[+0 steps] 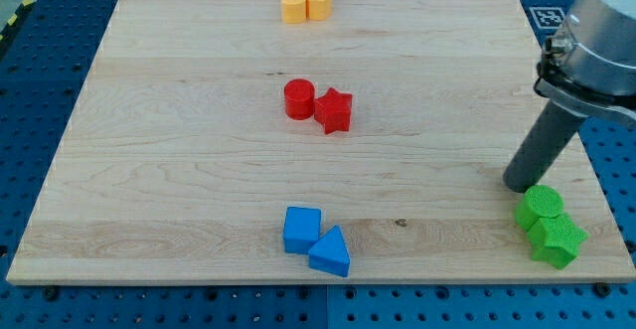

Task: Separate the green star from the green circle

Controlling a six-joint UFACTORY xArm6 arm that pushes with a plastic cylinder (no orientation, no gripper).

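Observation:
The green circle and the green star sit touching each other near the board's bottom right corner, the star just below and to the right of the circle. My tip rests on the board just above and to the left of the green circle, very close to it or touching it.
A red circle and a red star touch near the board's middle. A blue cube and a blue triangle touch at the bottom centre. Two yellow blocks sit at the top edge. The wooden board's right edge is close by.

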